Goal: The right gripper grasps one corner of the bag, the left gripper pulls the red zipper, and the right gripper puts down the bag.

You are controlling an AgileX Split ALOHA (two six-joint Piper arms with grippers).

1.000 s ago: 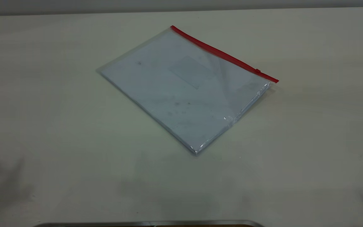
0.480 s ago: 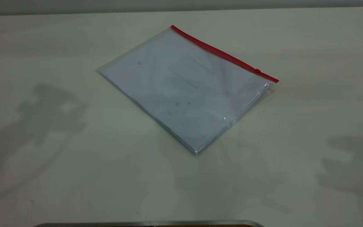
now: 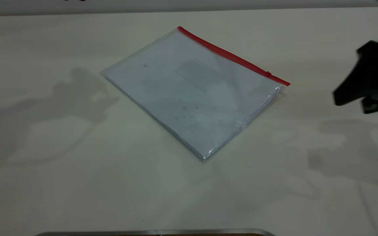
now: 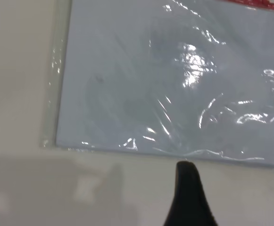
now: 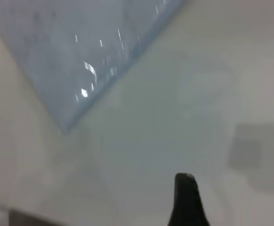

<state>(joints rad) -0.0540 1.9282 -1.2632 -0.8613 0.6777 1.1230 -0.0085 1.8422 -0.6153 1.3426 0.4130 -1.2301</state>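
We are logging the bag (image 3: 192, 91) lying flat on the tabletop (image 3: 61, 183), red zipper (image 3: 231, 56) outward, its corner (image 3: 282, 86) facing the right gripper (image 3: 351, 101) for grasping. The right gripper is hovering well apart, fingers parted, holding nothing. The left gripper is open and empty.

bag (image 3: 192, 91) mid-table (image 3: 44, 183), right hand (image 3: 349, 98) right

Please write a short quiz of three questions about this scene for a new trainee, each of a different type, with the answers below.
1. True or false: the right gripper already holds a corner of the bag.
2. Multiple choice: the red zipper runs along which edge of the bag in the exterior view? A. the far edge B. the near edge C. the left short edge
3. Short answer: what lies inside the bag?

Key
1. False; the gripper is above the table, to the right of the bag, apart from it.
2. A
3. White paper sheets.
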